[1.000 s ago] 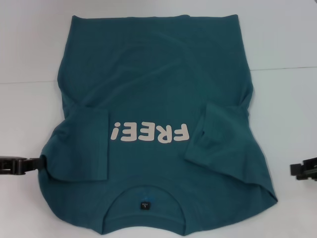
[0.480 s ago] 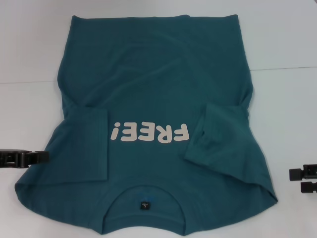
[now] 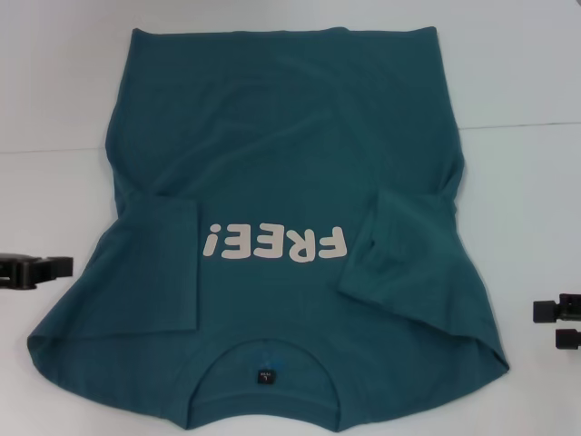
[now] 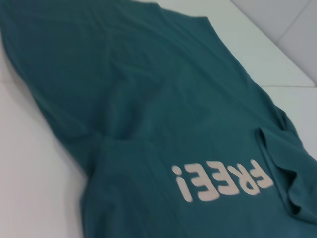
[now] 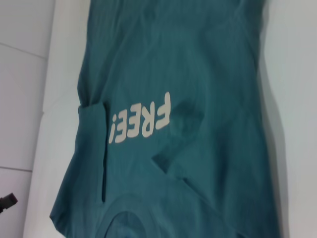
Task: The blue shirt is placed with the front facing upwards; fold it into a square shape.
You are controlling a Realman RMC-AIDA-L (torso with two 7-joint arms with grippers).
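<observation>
Shirt [image 3: 290,227] lies flat on the white table [image 3: 526,91], front up, "FREE!" lettering [image 3: 274,243] reading upside down from the head view. Collar and tag [image 3: 265,375] sit at the near edge, hem at the far edge. Both sleeves are already folded inward over the chest: the left one lies flat beside the lettering, the right one lies angled and a bit rumpled. That narrows the shirt toward a rectangle, presumably so a later hem-to-collar fold gives a square.

Left gripper [image 3: 56,267] is low at the table's left edge, just beside the shirt's near-left shoulder edge but apart from it, holding nothing. Only a dark bar shows, so whether its fingers are apart or together cannot be told.

Right gripper [image 3: 565,325] is at the right edge, clear of the cloth, two fingertips visible with a gap between them: released, nothing grasped.

Judgement: sleeve stage done; lengthwise fold not yet made. The right sleeve's slant may leave an uneven edge unless smoothed. Both grippers sit wide of the cloth, likely to reposition for the next grasp.
</observation>
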